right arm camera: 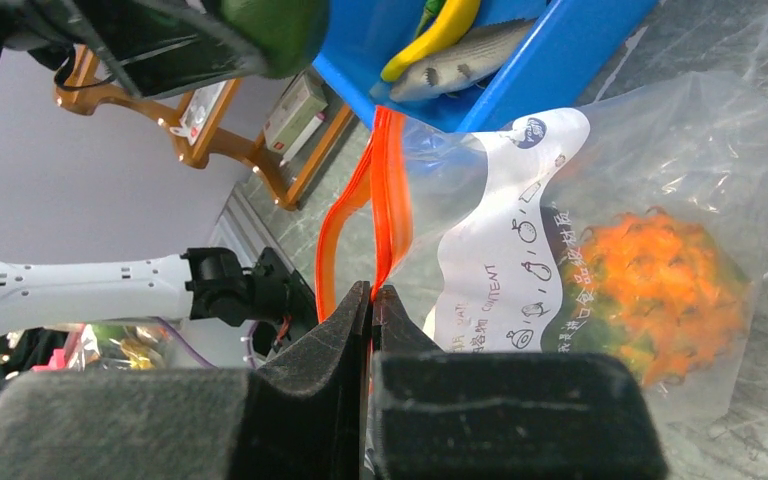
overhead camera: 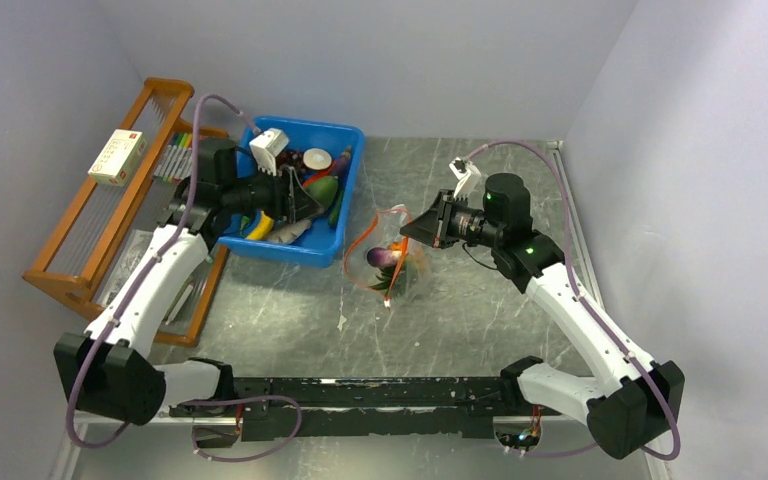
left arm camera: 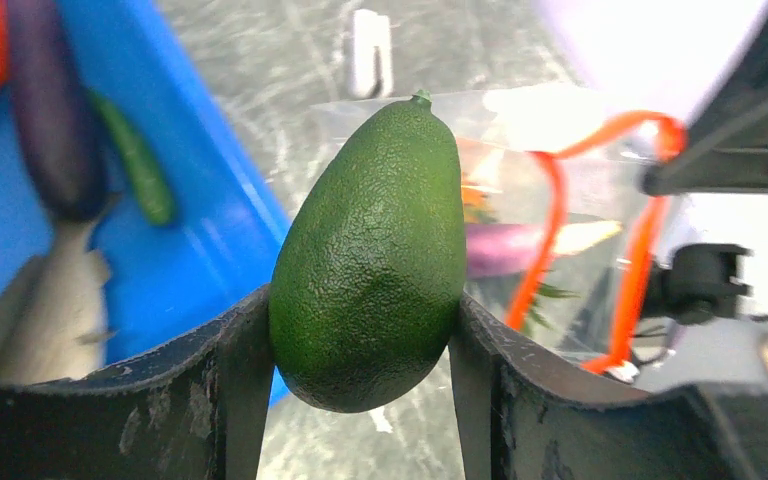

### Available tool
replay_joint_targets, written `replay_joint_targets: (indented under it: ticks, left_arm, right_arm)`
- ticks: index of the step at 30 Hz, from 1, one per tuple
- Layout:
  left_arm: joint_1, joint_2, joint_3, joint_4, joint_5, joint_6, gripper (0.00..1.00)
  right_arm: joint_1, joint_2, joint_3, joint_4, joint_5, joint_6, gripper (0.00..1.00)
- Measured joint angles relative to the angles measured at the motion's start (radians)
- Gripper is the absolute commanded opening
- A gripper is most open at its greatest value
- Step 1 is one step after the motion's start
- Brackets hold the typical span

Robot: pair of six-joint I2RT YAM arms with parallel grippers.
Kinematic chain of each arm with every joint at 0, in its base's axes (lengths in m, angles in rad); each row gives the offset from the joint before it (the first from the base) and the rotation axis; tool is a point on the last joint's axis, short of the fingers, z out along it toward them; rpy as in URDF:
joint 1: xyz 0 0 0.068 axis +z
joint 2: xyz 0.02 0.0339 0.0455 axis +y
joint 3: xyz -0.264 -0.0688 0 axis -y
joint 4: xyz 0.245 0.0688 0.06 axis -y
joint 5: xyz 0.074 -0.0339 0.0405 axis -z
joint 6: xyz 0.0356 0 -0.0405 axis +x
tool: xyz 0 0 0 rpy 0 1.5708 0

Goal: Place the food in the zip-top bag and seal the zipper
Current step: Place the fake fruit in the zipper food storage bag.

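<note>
Step in hand: we judge this to be the carry of one more piece of food from the bin [overhead camera: 345, 140] to the bag [overhead camera: 390, 262].
Left hand [left arm camera: 360, 340]: pinching a green avocado [left arm camera: 370, 250] at its fat lower half, stem end away from the wrist. It hangs over the bin's right side.
Right hand [right arm camera: 372, 300]: pressed together on the red zipper [right arm camera: 390, 190], holding one lip of the mouth up off the table [overhead camera: 460, 320].
Bag position: on the table just beside the bin, between it and the right hand. Its red lips stand apart in a loop, so the zipper is unsealed.
Next move, our judgement: the avocado must travel right to the open loop and go down between the two red lips before release. The thin plastic may fold shut if the raised lip sags.
Count, bag contents: one orange pineapple [right arm camera: 660, 290] and one purple eggplant [left arm camera: 505, 248].
Count, in hand: one avocado.
Count, bin contents seen: one fish [right arm camera: 460, 65], one banana [right arm camera: 440, 30], one round white-faced piece [overhead camera: 317, 158]. The left arm hides other pieces, so we give no total.
Count, containers: one bag, one bin.
</note>
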Motion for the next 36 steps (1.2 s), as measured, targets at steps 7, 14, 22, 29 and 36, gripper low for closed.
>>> replay_joint_targets:
  ticks: [7, 14, 22, 29, 36]
  left_arm:
    - [-0.066, -0.097, -0.066, 0.124, 0.132, -0.134, 0.41]
    - [-0.213, -0.128, -0.093, 0.222, 0.145, -0.237, 0.40]
    - [-0.301, -0.113, -0.109, 0.232, 0.077, -0.274, 0.43]
    - [-0.356, -0.040, -0.098, 0.142, -0.037, -0.256, 0.42]
    - [-0.373, 0.031, -0.035, 0.054, -0.102, -0.233, 0.44]
  right_arm:
    - [0.000, 0.008, 0.000, -0.010, 0.010, 0.000, 0.00]
    - [0.000, 0.017, 0.000, -0.018, 0.022, 0.002, 0.00]
    - [0.000, 0.018, 0.000, -0.014, 0.033, 0.017, 0.00]
    - [0.000, 0.029, 0.000, -0.003, 0.032, 0.031, 0.00]
    - [0.000, 0.030, 0.000, 0.003, 0.028, 0.037, 0.00]
